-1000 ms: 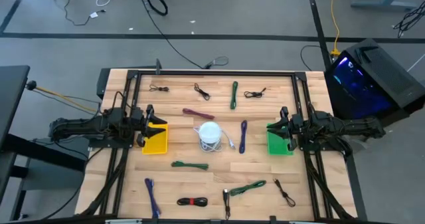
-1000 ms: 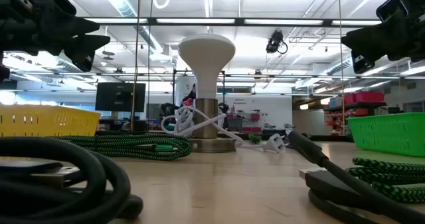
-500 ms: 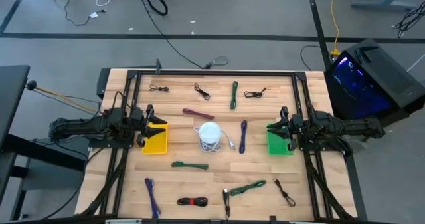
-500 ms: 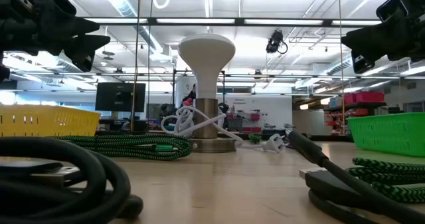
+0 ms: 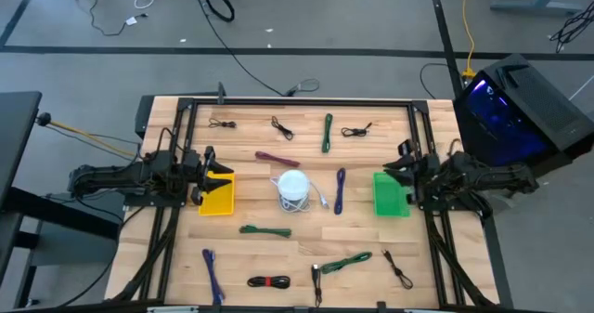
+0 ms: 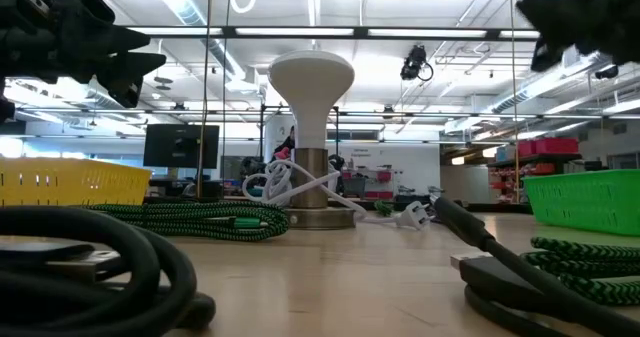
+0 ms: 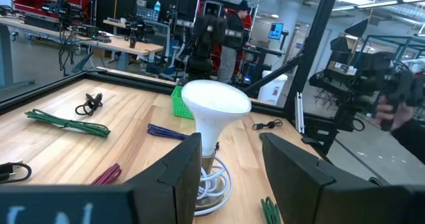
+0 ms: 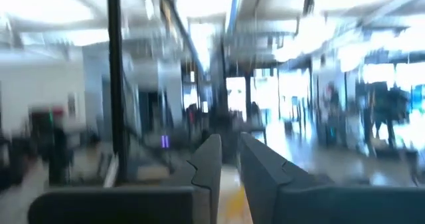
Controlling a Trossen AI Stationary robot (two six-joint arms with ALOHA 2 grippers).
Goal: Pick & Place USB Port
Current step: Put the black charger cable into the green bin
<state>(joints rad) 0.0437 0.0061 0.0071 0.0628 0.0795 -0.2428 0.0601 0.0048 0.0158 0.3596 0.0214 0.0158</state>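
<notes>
White lamp, mushroom-shaped w/ white cord coiled at base, upright at centre of wooden tabletop, between yellow bin and green bin. Braided cables scattered round it: purple cable just beside, green cable nearer front edge, another green cable toward far edge. Left gripper over edge of yellow bin, jaws apart, nothing between. Right gripper by outer edge of green bin, raised, jaws nearly together w/ narrow gap, nothing held.
</notes>
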